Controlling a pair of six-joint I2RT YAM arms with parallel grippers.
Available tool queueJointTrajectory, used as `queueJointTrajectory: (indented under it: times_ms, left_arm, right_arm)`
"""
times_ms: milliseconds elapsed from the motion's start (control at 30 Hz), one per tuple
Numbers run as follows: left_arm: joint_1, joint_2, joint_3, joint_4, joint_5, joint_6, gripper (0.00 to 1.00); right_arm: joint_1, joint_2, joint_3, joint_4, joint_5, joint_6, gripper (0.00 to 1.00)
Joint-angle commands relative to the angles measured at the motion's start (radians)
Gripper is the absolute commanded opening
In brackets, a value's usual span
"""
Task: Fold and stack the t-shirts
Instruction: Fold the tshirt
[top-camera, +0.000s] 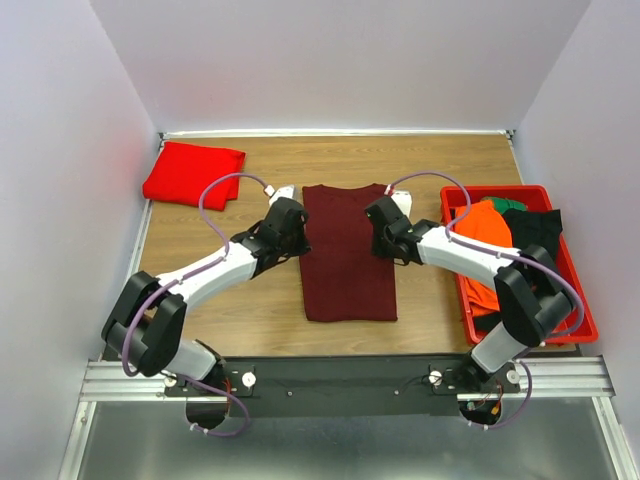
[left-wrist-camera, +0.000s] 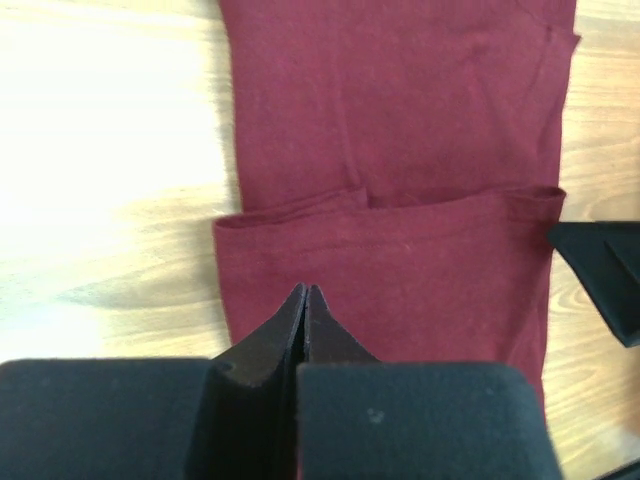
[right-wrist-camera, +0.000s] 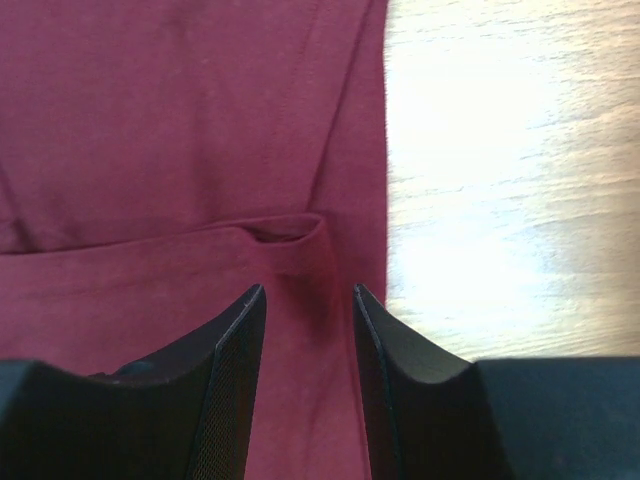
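Note:
The dark maroon t-shirt (top-camera: 347, 255) lies flat mid-table, folded into a long narrow rectangle, with its sleeves turned in. It takes up much of the left wrist view (left-wrist-camera: 400, 150) and the right wrist view (right-wrist-camera: 150, 130). The bright red t-shirt (top-camera: 193, 172) lies folded at the back left. My left gripper (top-camera: 299, 228) is at the maroon shirt's upper left edge; its jaws are shut just above the cloth (left-wrist-camera: 306, 290), with nothing seen between them. My right gripper (top-camera: 380, 224) is at the upper right edge, open (right-wrist-camera: 308, 292), with its jaws astride a strip of cloth near the right border.
A red bin (top-camera: 570, 300) at the right holds orange (top-camera: 487, 225), green and black clothes (top-camera: 535, 232). White walls close in the table at the back and sides. A tip of the right gripper's finger shows in the left wrist view (left-wrist-camera: 600, 270).

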Motion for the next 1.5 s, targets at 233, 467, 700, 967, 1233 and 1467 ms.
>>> queueJointTrajectory:
  times_ms: [233, 467, 700, 967, 1233, 1467]
  left_arm:
    - [0.038, 0.076, -0.018, 0.046, -0.062, 0.024, 0.45]
    - [0.041, 0.168, -0.004, 0.058, -0.060, 0.011, 0.45]
    - [0.046, 0.206, -0.003, 0.099, -0.050, 0.015, 0.45]
    - [0.044, 0.200, 0.008, 0.138, -0.005, 0.024, 0.27]
    - [0.046, 0.193, 0.025, 0.153, 0.053, 0.061, 0.07]
    - [0.043, 0.151, 0.031, 0.164, 0.116, 0.084, 0.00]
  right_arm:
    - [-0.023, 0.061, 0.022, 0.073, -0.010, -0.080, 0.49]
    - [-0.032, 0.081, 0.022, 0.088, -0.023, -0.086, 0.49]
    - [-0.040, 0.089, 0.023, 0.101, -0.030, -0.091, 0.49]
    - [-0.047, 0.106, 0.022, 0.111, -0.036, -0.091, 0.47]
    - [-0.047, 0.100, 0.027, 0.120, -0.062, -0.080, 0.10]
    - [-0.047, -0.047, -0.015, 0.093, -0.033, -0.043, 0.00]
